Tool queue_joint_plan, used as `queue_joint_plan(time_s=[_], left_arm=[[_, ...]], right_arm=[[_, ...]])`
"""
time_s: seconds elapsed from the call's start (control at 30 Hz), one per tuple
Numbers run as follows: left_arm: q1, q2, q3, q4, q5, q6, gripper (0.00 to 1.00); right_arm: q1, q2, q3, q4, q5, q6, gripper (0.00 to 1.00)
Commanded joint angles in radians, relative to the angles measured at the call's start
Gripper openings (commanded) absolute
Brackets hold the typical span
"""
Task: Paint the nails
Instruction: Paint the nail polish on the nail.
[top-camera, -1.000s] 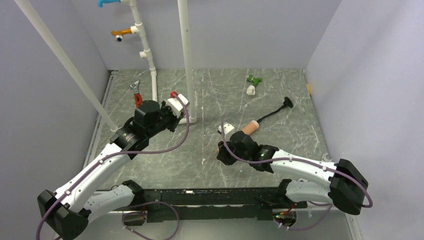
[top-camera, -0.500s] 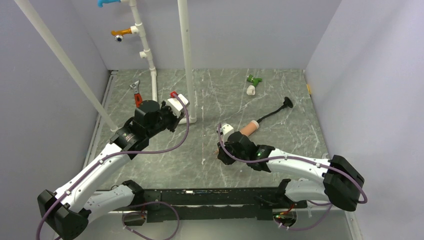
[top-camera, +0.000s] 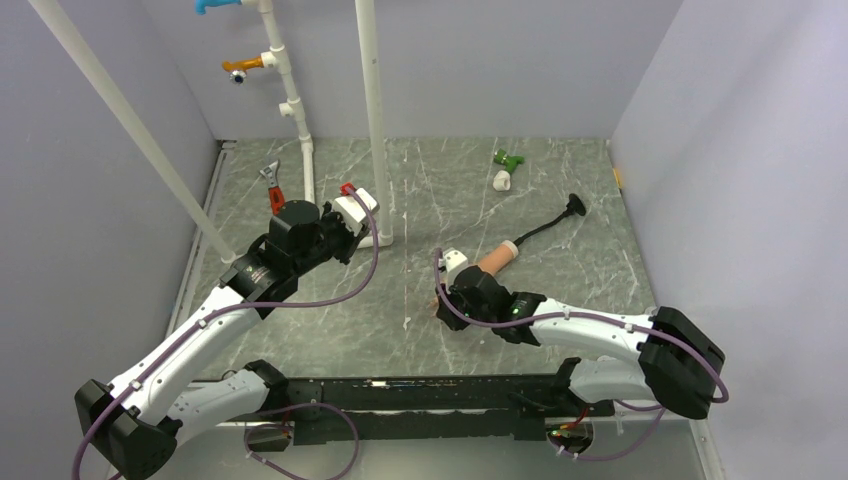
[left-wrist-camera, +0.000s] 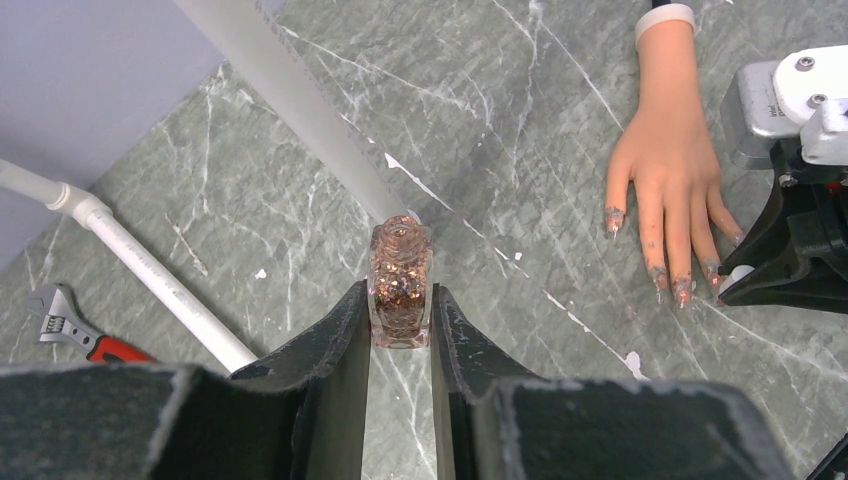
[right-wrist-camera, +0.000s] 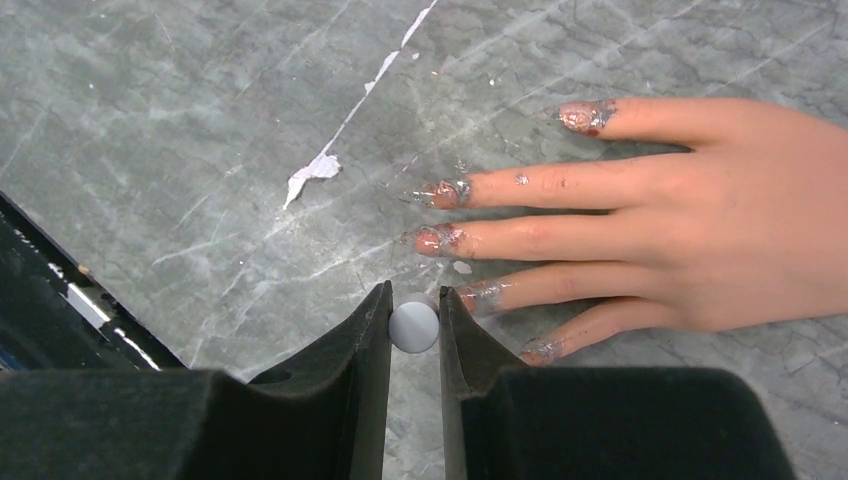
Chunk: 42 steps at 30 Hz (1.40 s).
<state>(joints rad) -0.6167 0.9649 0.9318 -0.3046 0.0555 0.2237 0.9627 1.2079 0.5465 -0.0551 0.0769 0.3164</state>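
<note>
Left fingers (left-wrist-camera: 400, 305) clamped narrow on small bottle (left-wrist-camera: 400, 280) of pink glitter polish, upright, neck bare. Right fingers (right-wrist-camera: 414, 305) pinch round white cap (right-wrist-camera: 414, 326), just beside one fingertip. Hand (right-wrist-camera: 720, 230) lies palm down on table (right-wrist-camera: 150, 120), fingers spread. Nails (right-wrist-camera: 440, 240) smeared with glittery polish, close to right fingers.
</note>
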Motion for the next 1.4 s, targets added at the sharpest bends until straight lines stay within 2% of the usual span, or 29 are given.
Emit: queue_joint_plan(time_s=[0.0, 1.37], left_arm=[[0.002, -0.009, 0.042, 0.029, 0.016, 0.005, 0.00], [0.002, -0.008, 0.042, 0.028, 0.020, 0.006, 0.00]], right_arm=[[0.000, 0.003, -0.012, 0.051, 0.036, 0.000, 0.00], [-0.014, -0.033, -0.005, 0.021, 0.094, -0.024, 0.00]])
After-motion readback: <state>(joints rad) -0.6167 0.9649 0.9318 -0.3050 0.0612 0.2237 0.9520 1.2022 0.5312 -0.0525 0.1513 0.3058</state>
